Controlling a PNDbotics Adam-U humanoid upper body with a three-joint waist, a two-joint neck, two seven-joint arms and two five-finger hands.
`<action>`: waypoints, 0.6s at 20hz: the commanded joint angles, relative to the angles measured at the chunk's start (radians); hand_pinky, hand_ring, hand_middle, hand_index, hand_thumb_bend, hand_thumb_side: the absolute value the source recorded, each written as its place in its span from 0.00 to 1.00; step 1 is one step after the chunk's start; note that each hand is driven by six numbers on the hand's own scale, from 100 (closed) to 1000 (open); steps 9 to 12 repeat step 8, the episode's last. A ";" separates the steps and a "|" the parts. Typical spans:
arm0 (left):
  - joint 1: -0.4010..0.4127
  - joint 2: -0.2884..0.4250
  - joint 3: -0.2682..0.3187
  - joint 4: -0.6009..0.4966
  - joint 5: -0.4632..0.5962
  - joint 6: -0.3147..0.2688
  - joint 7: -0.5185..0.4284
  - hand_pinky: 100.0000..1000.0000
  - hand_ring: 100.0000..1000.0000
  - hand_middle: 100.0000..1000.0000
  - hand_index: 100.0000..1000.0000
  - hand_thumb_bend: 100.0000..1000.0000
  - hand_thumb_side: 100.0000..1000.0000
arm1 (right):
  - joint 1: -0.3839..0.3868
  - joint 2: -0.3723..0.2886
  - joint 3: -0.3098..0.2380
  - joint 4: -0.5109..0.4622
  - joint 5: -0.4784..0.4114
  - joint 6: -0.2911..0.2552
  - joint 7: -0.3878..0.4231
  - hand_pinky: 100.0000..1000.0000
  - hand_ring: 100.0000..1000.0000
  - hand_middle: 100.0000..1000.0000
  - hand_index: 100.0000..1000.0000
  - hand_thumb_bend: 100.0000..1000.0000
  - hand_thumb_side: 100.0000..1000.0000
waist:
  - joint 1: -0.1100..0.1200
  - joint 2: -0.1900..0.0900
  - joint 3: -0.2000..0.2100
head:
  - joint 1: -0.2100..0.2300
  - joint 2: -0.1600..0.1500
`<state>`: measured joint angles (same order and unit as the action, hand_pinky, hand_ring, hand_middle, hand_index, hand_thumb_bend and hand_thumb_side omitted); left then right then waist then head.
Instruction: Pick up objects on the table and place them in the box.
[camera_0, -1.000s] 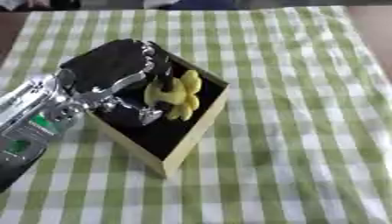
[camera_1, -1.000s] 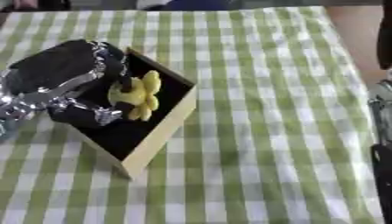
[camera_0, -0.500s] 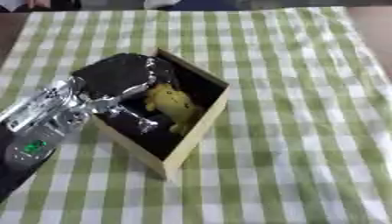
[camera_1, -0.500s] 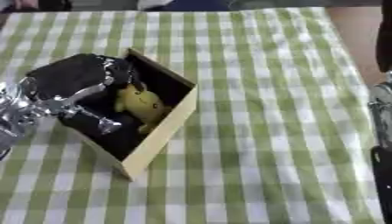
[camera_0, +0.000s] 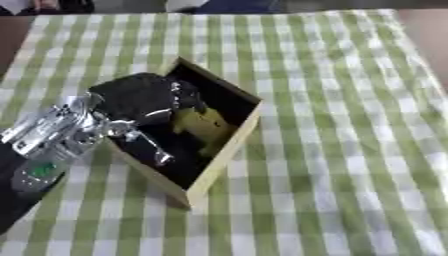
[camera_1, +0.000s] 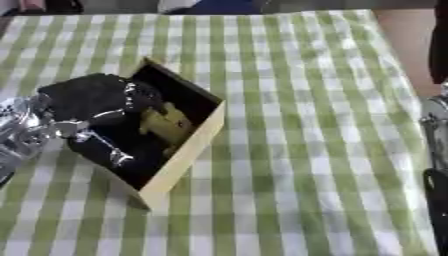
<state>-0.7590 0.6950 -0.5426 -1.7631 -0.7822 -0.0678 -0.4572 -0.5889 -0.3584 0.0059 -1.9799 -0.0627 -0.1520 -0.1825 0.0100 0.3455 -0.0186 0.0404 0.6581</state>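
So the left hand (camera_0: 140, 97) was over the near-left side of the box (camera_0: 229, 150), fingers loosened and spread, holding nothing as far as I could see. A second before, it had the yellow toy (camera_0: 203, 125) pinched up above the box's opening; half a second before, the toy was already down inside with the hand close over it. By this point the toy lay on the dark bottom of the box, toward the wall on the table's right, and the hand had sunk a little lower, with one finger (camera_0: 150, 150) reaching down along the near part of the box. The box sat askew on the checked tablecloth (camera_0: 341, 100), left of the table's middle. The right hand only showed as a dark sliver at the right edge (camera_1: 435, 135), and I couldn't tell how its fingers were.
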 joint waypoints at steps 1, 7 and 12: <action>-0.014 0.012 0.035 -0.033 -0.002 0.015 0.011 0.55 0.71 0.71 0.80 0.38 0.17 | -0.009 -0.014 -0.010 -0.020 -0.002 -0.002 -0.001 0.72 0.73 0.63 0.82 0.00 1.00 | 0.001 -0.026 0.001 | -0.004 -0.009; -0.031 0.022 0.137 -0.143 0.042 0.084 0.088 0.53 0.70 0.71 0.80 0.25 0.21 | -0.017 -0.019 -0.013 -0.020 0.001 -0.011 -0.007 0.72 0.73 0.63 0.82 0.00 1.00 | 0.004 -0.036 0.011 | -0.012 0.007; -0.030 0.024 0.160 -0.166 0.055 0.097 0.102 0.52 0.69 0.71 0.79 0.22 0.22 | -0.019 -0.020 -0.014 -0.020 0.002 -0.014 -0.008 0.72 0.73 0.63 0.82 0.00 1.00 | 0.005 -0.037 0.012 | -0.012 0.011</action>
